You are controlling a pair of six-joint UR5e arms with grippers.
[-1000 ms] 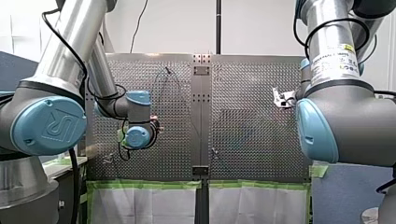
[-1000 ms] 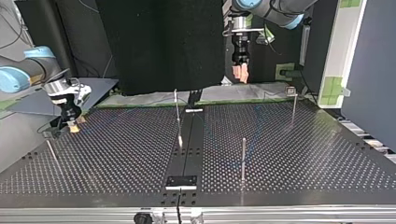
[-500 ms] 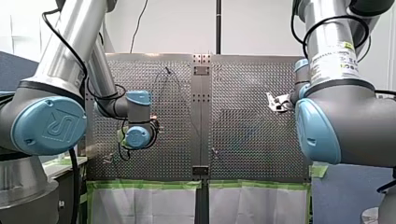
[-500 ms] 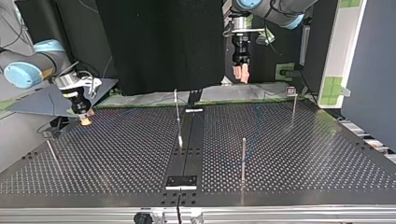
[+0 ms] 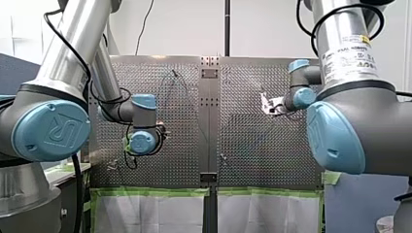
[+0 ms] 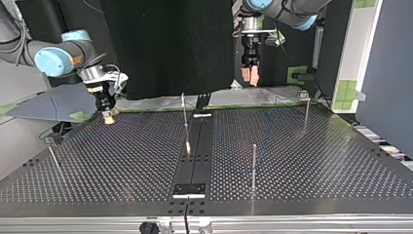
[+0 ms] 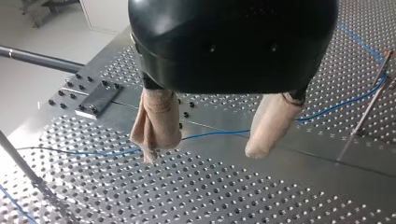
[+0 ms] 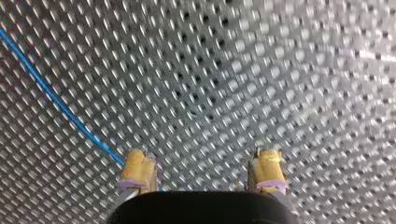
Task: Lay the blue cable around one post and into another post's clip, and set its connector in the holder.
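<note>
My left gripper (image 7: 212,140) has its two beige-wrapped fingers (image 7: 156,123) set wide apart, with nothing between them. It grips nothing. In the left wrist view the blue cable (image 7: 215,135) lies flat on the perforated table (image 7: 210,196) below the fingertips. It passes behind the tip of one finger, crosses the open gap, goes behind the other finger and runs on to a thin metal post (image 7: 369,107) beside that finger. It meets the post well up from its foot; whether it wraps round the post cannot be told. A small dark plate (image 7: 99,98) with screws sits on the table beyond the first finger. In the top view this gripper hangs well above the table's far edge, clear of the surface.

My right gripper (image 8: 203,170) also has its jaws apart. Its two yellow pads (image 8: 137,170) stand well separated and hold nothing. In the right wrist view the cable runs in a slanting line across the table, reaches the outer side of one pad and goes out of sight under the gripper's body. It does not enter the gap. In the top view this gripper points down close over the table, near the far edge at that view's left.

Another post (image 6: 253,163) stands upright on the table toward its near edge, well apart from both grippers.
</note>
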